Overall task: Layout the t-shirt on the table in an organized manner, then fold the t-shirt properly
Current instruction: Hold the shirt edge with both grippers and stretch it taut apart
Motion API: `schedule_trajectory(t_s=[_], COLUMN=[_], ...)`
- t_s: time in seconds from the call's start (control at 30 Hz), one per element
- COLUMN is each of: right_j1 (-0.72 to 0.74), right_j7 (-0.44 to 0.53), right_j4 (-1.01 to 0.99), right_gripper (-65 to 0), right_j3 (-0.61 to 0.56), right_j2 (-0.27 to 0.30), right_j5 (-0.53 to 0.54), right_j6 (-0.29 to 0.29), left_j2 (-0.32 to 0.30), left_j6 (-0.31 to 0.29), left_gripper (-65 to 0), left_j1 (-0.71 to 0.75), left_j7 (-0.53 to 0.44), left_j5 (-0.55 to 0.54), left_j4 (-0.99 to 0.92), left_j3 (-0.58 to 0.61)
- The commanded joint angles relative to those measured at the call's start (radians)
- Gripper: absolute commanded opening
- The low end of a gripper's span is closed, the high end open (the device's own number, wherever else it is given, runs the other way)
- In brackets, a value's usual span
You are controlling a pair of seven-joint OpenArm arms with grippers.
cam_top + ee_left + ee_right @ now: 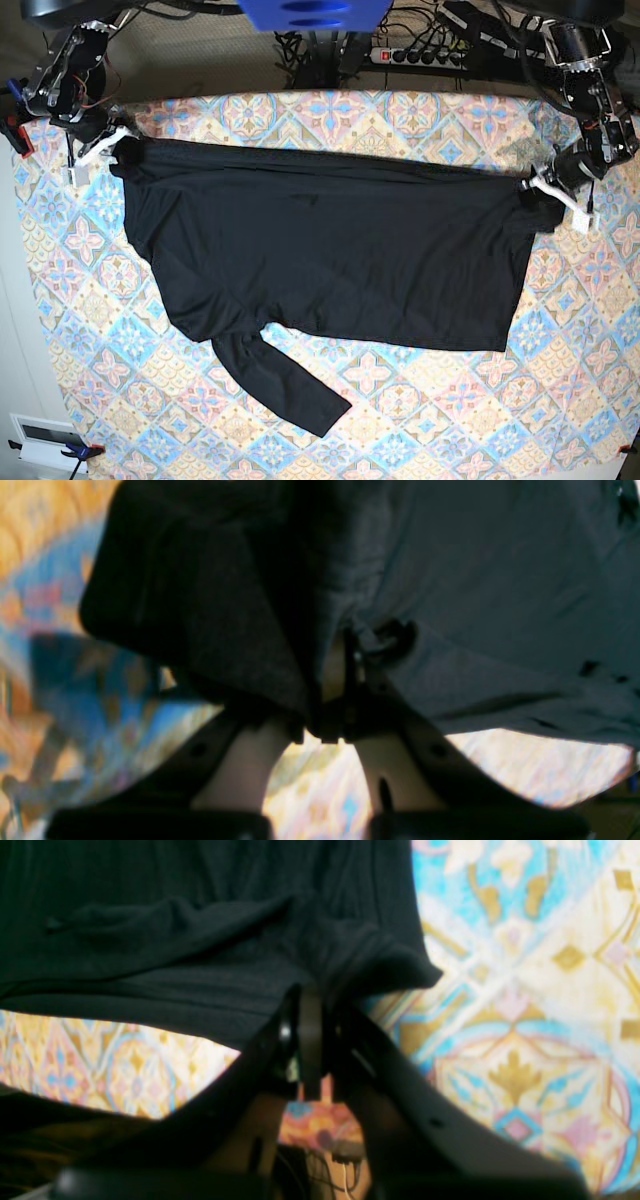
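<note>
The black t-shirt (pixel 330 260) lies spread wide across the patterned table (pixel 420 420), one long sleeve (pixel 285 385) trailing toward the near left. Its far edge is pulled taut between both grippers. My left gripper (pixel 540 190) is at the right side of the base view, shut on a corner of the fabric. In the left wrist view, my left gripper (pixel 345 645) pinches the bunched t-shirt (pixel 500 605) above the table (pixel 50 555). My right gripper (pixel 115 148), at the far left, is shut on the other corner. Its wrist view shows my right gripper (pixel 310 995) closed in a fold of the t-shirt (pixel 175 940) over the table (pixel 525 990).
A power strip (pixel 420 55) and tangled cables sit behind the table's far edge. A blue mount (pixel 315 12) hangs at top centre. A white box (pixel 45 440) stands off the near left corner. The table's right edge runs close beside the left gripper.
</note>
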Motion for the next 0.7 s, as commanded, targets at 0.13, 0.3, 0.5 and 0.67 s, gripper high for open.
schedule_trajectory(t_s=[0.13, 0.3, 0.5, 0.67], right_j1=[-0.056, -0.087, -0.121, -0.141], right_j7=[0.025, 0.022, 0.023, 0.023], right_j4=[0.047, 0.047, 0.047, 0.047], right_gripper=[-65.0, -65.0, -65.0, -65.0], right_j3=[0.009, 0.009, 0.009, 0.008], right_j2=[0.023, 0.023, 0.024, 0.024], right_j5=[0.007, 0.006, 0.006, 0.006], right_j6=[0.003, 0.003, 0.003, 0.003], left_j2=[-0.029, -0.026, -0.027, -0.009], left_j6=[0.001, 0.000, 0.000, 0.003], left_gripper=[-65.0, -65.0, -65.0, -65.0], left_j1=[0.060, 0.109, 0.170, 0.164], left_j7=[0.028, 0.109, 0.103, 0.108], left_j5=[0.000, 0.000, 0.001, 0.009], left_j4=[0.045, 0.045, 0.045, 0.045], left_j3=[-0.072, -0.199, -0.202, -0.199])
